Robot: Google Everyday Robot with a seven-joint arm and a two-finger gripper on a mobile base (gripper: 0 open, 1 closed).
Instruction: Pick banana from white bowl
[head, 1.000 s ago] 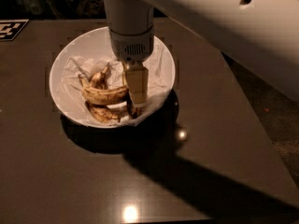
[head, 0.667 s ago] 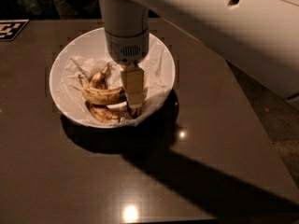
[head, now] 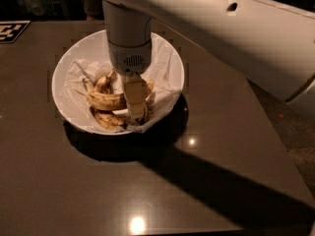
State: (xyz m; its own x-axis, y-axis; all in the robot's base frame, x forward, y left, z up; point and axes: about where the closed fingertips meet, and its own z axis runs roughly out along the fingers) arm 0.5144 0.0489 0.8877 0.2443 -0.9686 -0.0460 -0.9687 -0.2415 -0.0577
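The white bowl (head: 69,63), lined with crumpled white paper, sits on the dark table in the upper left middle of the camera view. The banana (head: 104,101), long, yellow and brown-speckled, lies across the bowl's middle. Shorter, darker bananas lie above it (head: 104,81) and below it (head: 108,120). My gripper (head: 136,104) hangs straight down from the white arm into the bowl, at the right end of the banana. It covers that end, and I cannot tell whether it touches the banana.
The dark brown table (head: 147,191) runs under the bowl; its right edge slants past (head: 275,146) to the floor. A black-and-white marker tag (head: 12,31) lies at the far left corner. The thick white arm (head: 236,38) spans the upper right.
The arm has shifted a little to the left and the gripper sits slightly lower in the bowl. The bananas have not moved.
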